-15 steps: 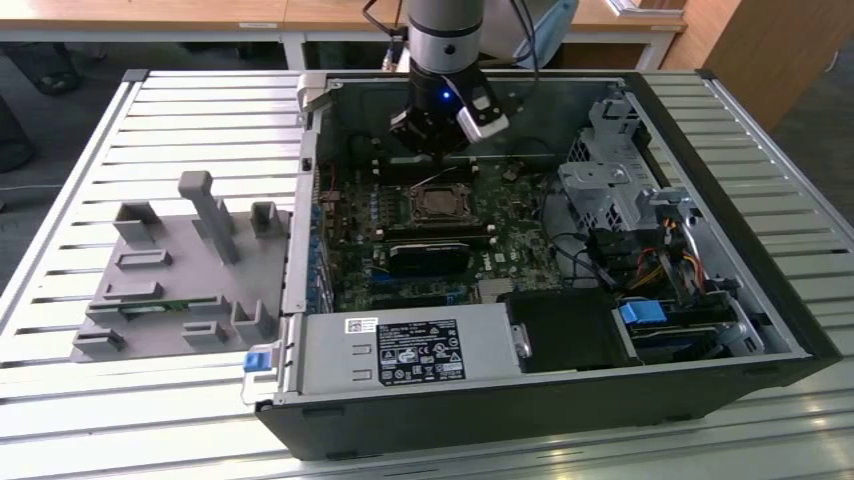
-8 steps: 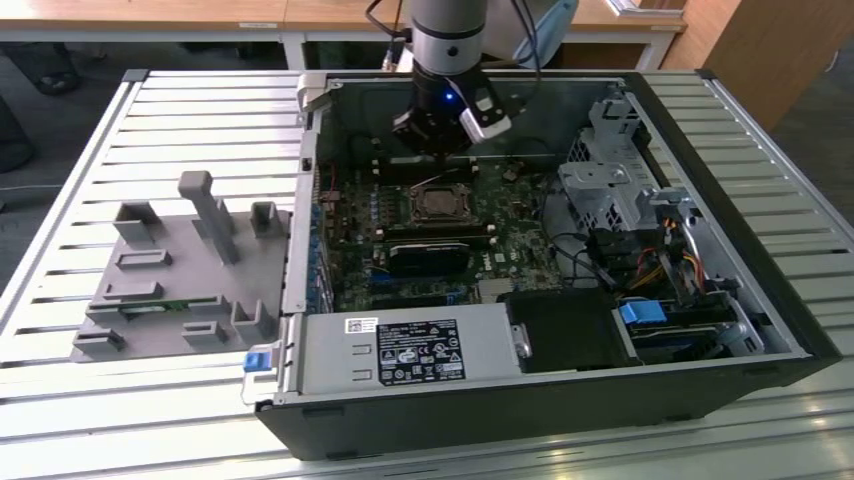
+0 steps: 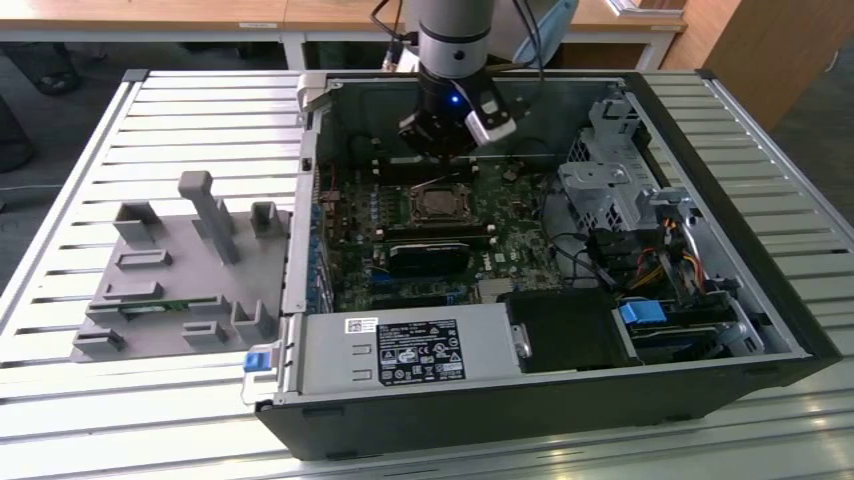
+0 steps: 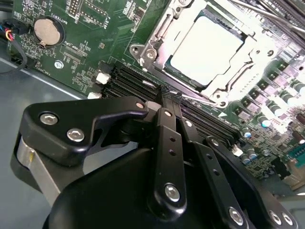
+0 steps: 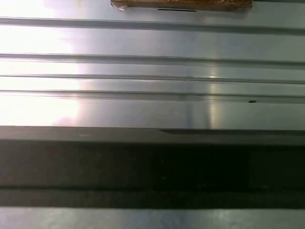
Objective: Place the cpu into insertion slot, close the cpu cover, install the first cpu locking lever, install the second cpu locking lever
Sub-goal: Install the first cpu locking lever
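The cpu point(image 4: 207, 50) shows its dull silver top, lying flat in the insertion slot point(image 3: 438, 203) on the green board. The cpu cover point(image 4: 167, 36), a silver metal frame, lies down around the chip. A thin locking lever point(image 4: 202, 101) runs along the socket's edge nearest the gripper. My gripper point(image 4: 170, 94) hangs inside the open computer case, its black fingers point(image 4: 164, 124) pressed together with the tips at that socket edge, right by the lever. In the exterior view the gripper point(image 3: 447, 165) stands just behind the socket. Whether the tips touch the lever is hidden.
Long black memory slots point(image 4: 136, 81) and a coin battery point(image 4: 47, 31) lie beside the socket. The case point(image 3: 727, 250) walls, a drive cage point(image 3: 607, 190) and the power supply point(image 3: 400, 350) surround the board. A grey parts fixture point(image 3: 174, 270) stands on the slatted table point(image 5: 152, 71).
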Available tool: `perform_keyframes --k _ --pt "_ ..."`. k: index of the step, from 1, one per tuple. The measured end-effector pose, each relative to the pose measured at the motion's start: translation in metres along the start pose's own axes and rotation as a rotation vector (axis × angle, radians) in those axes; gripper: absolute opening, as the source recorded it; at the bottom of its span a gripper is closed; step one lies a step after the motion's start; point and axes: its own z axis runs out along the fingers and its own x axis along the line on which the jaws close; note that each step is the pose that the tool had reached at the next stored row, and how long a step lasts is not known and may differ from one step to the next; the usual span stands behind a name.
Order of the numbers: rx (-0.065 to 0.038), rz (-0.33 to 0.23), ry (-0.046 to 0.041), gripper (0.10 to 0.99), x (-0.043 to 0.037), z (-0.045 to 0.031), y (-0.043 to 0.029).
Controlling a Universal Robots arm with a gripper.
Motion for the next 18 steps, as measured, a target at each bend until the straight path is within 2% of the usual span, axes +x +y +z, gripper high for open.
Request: perform_keyframes --k 12,18 --pt "0.0 0.0 -0.0001 0.106 -0.0081 0.0051 -0.001" --pt "0.0 0.0 0.0 0.106 -0.0083 0.0095 -0.0016"
